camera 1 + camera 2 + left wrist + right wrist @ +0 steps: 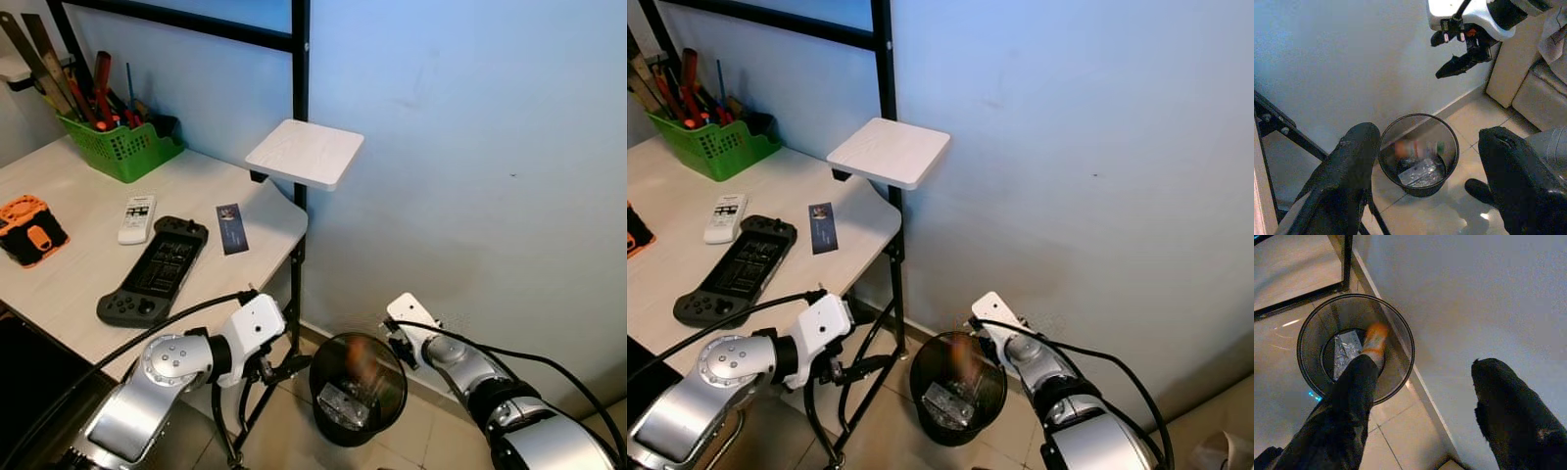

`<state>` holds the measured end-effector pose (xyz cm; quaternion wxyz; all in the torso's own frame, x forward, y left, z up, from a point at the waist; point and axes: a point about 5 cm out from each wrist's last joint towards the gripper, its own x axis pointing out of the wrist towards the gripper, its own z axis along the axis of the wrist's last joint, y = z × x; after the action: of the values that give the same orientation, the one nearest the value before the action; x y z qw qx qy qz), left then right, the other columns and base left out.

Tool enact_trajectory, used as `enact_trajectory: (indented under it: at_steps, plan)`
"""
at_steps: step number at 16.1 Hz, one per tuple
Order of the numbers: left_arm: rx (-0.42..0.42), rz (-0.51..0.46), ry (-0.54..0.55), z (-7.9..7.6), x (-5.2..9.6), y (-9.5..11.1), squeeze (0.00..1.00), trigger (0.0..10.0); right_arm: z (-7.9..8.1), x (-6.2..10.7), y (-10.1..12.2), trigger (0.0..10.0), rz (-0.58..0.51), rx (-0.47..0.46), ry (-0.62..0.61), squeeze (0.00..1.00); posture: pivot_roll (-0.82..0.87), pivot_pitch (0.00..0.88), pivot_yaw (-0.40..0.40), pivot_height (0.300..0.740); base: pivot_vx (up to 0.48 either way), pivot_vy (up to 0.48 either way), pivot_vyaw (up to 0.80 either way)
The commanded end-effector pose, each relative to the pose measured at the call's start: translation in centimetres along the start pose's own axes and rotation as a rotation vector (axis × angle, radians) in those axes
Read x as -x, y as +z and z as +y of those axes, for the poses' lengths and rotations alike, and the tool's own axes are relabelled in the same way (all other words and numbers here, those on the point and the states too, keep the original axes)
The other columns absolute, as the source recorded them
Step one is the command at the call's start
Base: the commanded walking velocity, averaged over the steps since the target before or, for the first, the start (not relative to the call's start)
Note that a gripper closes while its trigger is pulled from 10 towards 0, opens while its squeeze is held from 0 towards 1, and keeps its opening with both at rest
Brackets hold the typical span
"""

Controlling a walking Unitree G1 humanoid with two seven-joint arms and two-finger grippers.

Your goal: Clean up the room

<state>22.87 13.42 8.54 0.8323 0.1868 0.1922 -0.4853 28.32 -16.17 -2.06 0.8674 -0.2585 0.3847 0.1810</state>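
— Looking into the black mesh bin (358, 389), what can you make out?

— A crumpled silvery wrapper (1420, 171) lies at the bottom. An orange-and-white thing (1374, 343) inside the bin shows only as a blur in every view, so I cannot say what it is.

— Where is the right gripper (1455, 62)?

— Just above the bin's rim on the wall side, arm bent at the elbow and reaching in toward the bin. Its jaws stand wide apart with nothing between them. One black finger (1347, 406) cuts across the bin's near edge in the right wrist view.

— And the left gripper (1425, 186)?

— Beside the bin, on the side of the black table leg (297, 274), forearm stretched out above the table (88, 264) edge. Jaws wide, empty too.

— Anything cut off on the table beside the bin?

— An orange box (29, 228) is clipped by the frame edge. A game console (155, 271), a white remote (136, 218), a dark card (232, 228) and a green basket (120, 147) of tools are in full view.
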Motion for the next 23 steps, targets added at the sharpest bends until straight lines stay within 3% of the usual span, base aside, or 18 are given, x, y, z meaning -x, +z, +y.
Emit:
enact_trajectory:
  at_steps: [1, 5, 6, 7, 8, 9, 10, 11, 14, 16, 18, 20, 23]
  plan:
    - [-0.022, 0.008, 0.000, -0.1, 0.0, 0.2, 0.00, 10.0, -0.1, 0.0, 0.5, 10.0, -0.013, 0.013, 0.004, 1.00, -0.01, 0.000, -0.010, 0.740, 0.000, 0.000, 0.00]
    - [-0.013, -0.002, 0.024, 0.0, 0.0, 0.2, 0.00, 10.0, -0.1, 0.0, 0.4, 10.0, -0.020, 0.005, 0.005, 1.00, -0.01, 0.000, -0.004, 0.740, 0.000, 0.000, 0.00]
    - [0.017, -0.035, 0.083, 0.3, 0.2, 0.4, 0.00, 10.0, -0.4, 0.1, 0.6, 10.0, -0.050, -0.028, -0.002, 1.00, -0.01, 0.000, -0.003, 0.740, 0.000, 0.000, 0.00]
    - [0.090, -0.072, 0.234, 1.2, 0.3, 0.6, 0.00, 10.0, -1.1, 0.4, 1.4, 10.0, -0.157, -0.142, -0.032, 1.00, -0.01, 0.000, -0.001, 0.740, 0.000, 0.000, 0.00]
    - [0.125, -0.084, 0.294, 1.4, 0.3, 0.6, 0.00, 10.0, -1.5, 0.7, 1.8, 10.0, -0.217, -0.203, -0.053, 0.94, 0.00, 0.000, 0.001, 0.740, 0.000, 0.000, 0.00]
    - [0.173, -0.109, 0.361, 1.5, 0.4, 0.8, 0.00, 10.0, -2.1, 1.4, 2.3, 10.0, -0.306, -0.290, -0.080, 0.33, 0.00, 0.000, 0.004, 0.740, 0.000, 0.000, 0.00]
    - [0.219, -0.126, 0.420, 1.8, 0.6, 0.8, 0.00, 10.0, -2.3, 2.1, 2.5, 10.0, -0.362, -0.342, -0.091, 0.00, -0.01, 0.000, 0.009, 0.740, 0.000, 0.000, 0.00]
    - [0.279, -0.137, 0.498, 2.2, 0.8, 0.6, 0.00, 10.0, -2.3, 3.2, 2.8, 10.0, -0.426, -0.394, -0.098, 0.00, -0.01, 0.000, 0.018, 0.740, 0.000, 0.000, 0.00]
    - [0.328, -0.161, 0.587, 2.3, 1.3, 0.7, 0.00, 10.0, -2.0, 6.5, 3.4, 10.0, -0.541, -0.439, -0.167, 0.00, -0.02, 0.000, 0.036, 0.740, 0.000, 0.000, 0.00]
    - [0.321, -0.146, 0.632, 2.2, 1.6, 0.5, 0.00, 10.0, -1.5, 7.2, 3.5, 10.0, -0.529, -0.470, -0.131, 0.00, -0.02, 0.000, 0.037, 0.740, 0.000, 0.000, 0.00]
    - [0.333, -0.213, 0.789, 2.7, 2.8, 0.7, 0.00, 10.0, -1.6, 9.3, 4.1, 10.0, -0.618, -0.519, -0.163, 0.00, -0.02, 0.000, 0.029, 0.740, 0.000, 0.000, 0.00]
    - [0.361, -0.293, 0.893, 2.7, 4.0, 1.2, 0.00, 10.0, -1.9, 10.7, 4.4, 10.0, -0.674, -0.594, -0.206, 0.00, -0.01, 0.000, 0.026, 0.740, 0.000, 0.000, 0.00]
    - [0.349, -0.264, 0.906, 2.7, 4.3, 0.9, 0.00, 10.0, -2.0, 11.1, 5.0, 10.0, -0.682, -0.583, -0.218, 0.00, 0.00, 0.000, 0.021, 0.740, 0.000, 0.000, 0.00]
